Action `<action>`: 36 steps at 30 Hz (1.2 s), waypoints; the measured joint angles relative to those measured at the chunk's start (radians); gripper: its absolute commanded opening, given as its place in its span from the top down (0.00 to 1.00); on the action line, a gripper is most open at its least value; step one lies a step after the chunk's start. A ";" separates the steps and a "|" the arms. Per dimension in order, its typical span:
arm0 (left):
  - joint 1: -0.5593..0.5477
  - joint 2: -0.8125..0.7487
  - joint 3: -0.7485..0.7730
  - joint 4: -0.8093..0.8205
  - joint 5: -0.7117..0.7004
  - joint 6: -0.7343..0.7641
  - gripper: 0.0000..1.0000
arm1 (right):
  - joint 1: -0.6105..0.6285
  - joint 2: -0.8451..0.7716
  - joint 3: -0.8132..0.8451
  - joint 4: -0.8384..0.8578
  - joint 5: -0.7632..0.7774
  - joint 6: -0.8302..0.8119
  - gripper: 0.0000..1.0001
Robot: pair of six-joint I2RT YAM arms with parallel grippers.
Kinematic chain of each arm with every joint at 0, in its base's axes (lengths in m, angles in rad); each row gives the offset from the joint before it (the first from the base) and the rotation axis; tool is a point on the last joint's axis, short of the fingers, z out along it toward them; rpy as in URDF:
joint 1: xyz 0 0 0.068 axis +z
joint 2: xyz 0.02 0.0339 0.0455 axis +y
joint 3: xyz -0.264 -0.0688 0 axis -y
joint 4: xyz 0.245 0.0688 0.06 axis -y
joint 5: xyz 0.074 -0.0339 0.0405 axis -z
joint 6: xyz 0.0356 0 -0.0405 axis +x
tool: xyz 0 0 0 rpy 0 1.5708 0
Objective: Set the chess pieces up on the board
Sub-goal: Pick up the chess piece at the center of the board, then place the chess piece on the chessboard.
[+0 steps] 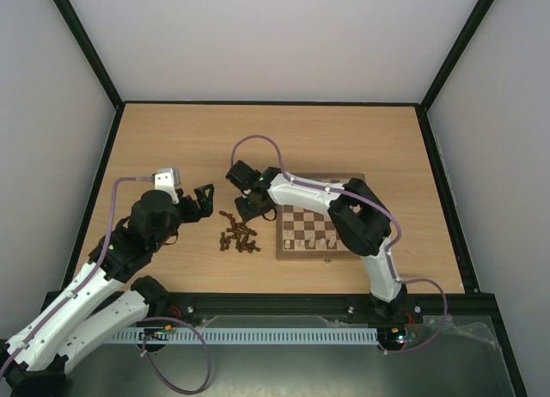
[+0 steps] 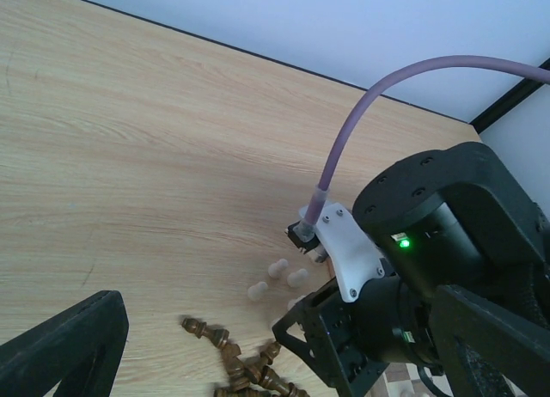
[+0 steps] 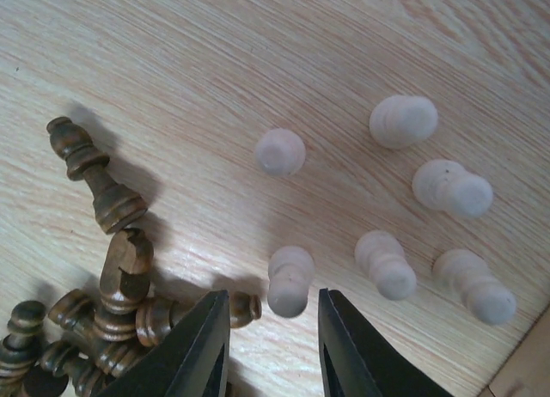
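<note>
The board [image 1: 298, 222] lies right of the table's centre, with a few pale pieces [image 1: 314, 241] standing on its near row. A pile of dark brown pieces [image 1: 238, 236] lies left of it. My right gripper [image 1: 249, 210] hovers at that pile. In the right wrist view it [image 3: 273, 332] is open, and a pale pawn [image 3: 289, 281] lies just ahead of the gap between its fingertips. Several more pale pawns [image 3: 384, 264] lie to the right and dark pieces [image 3: 112, 277] to the left. My left gripper [image 1: 199, 201] is open and empty, left of the pile.
In the left wrist view the right arm's wrist [image 2: 430, 242] fills the right side, above three pale pawns [image 2: 277, 277] and the dark pile [image 2: 245, 367]. A black frame [image 1: 266, 102] edges the table. The right arm [image 1: 344, 210] lies over the board's far part.
</note>
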 measured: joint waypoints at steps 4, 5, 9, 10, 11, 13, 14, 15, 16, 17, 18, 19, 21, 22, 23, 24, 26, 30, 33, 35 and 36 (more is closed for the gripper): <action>0.000 0.000 0.000 0.000 0.000 0.000 0.01 | 0.000 0.023 0.018 0.000 0.008 -0.006 0.72; 0.000 0.000 0.000 0.000 0.000 0.000 0.01 | 0.000 0.030 0.026 -0.005 0.010 -0.006 0.72; 0.000 0.000 0.000 0.000 0.000 0.000 0.01 | 0.000 0.060 0.056 -0.005 0.016 -0.012 0.82; 0.000 0.000 0.000 0.000 0.000 0.000 0.01 | 0.000 0.063 0.060 -0.005 0.018 -0.013 0.85; 0.000 0.000 0.000 0.000 0.000 0.000 0.01 | 0.000 0.066 0.061 -0.005 0.018 -0.016 0.87; 0.000 0.000 0.000 0.000 0.000 0.000 0.01 | 0.001 0.067 0.061 -0.006 0.020 -0.016 0.89; 0.000 0.000 0.000 0.000 0.001 0.000 0.01 | 0.001 0.067 0.062 -0.006 0.021 -0.018 0.91; 0.000 0.000 0.000 0.000 0.001 0.000 0.01 | 0.001 0.067 0.062 -0.006 0.021 -0.017 0.91; 0.000 0.000 0.000 0.000 0.001 0.000 0.01 | 0.001 0.067 0.062 -0.006 0.023 -0.019 0.92; 0.000 0.000 0.000 0.000 0.001 0.000 0.01 | 0.001 0.067 0.062 -0.006 0.024 -0.017 0.92; 0.000 0.000 0.000 0.000 0.001 0.000 0.01 | 0.001 0.066 0.062 -0.006 0.026 -0.017 0.92; 0.000 0.000 0.000 0.000 0.001 0.000 0.00 | 0.001 0.066 0.062 -0.006 0.027 -0.018 0.92; 0.000 0.000 0.000 0.000 0.002 0.000 0.01 | 0.001 0.062 0.061 -0.007 0.032 -0.017 0.92; 0.000 0.000 0.000 0.000 0.002 0.000 0.00 | 0.001 0.057 0.061 -0.008 0.036 -0.017 0.92; 0.000 0.000 0.000 0.000 0.002 0.000 0.01 | 0.001 0.049 0.060 -0.008 0.040 -0.017 0.92; 0.000 0.000 0.000 0.000 0.002 0.000 0.01 | 0.001 0.036 0.057 -0.008 0.043 -0.017 0.92; 0.000 0.000 0.000 0.000 0.003 0.000 0.01 | 0.001 -0.018 0.037 -0.007 0.051 -0.017 0.92; 0.000 0.005 0.000 0.001 0.003 0.000 0.01 | 0.001 -0.182 -0.029 -0.011 0.070 -0.014 0.91; 0.000 0.011 0.000 0.001 0.007 0.000 0.01 | 0.001 -0.330 -0.103 -0.020 0.095 -0.003 0.91; 0.000 0.016 0.000 0.002 0.010 0.000 0.01 | 0.001 -0.410 -0.158 -0.028 0.120 0.012 0.91; 0.000 0.019 0.000 0.003 0.011 0.000 0.00 | 0.002 -0.442 -0.192 -0.032 0.132 0.021 0.91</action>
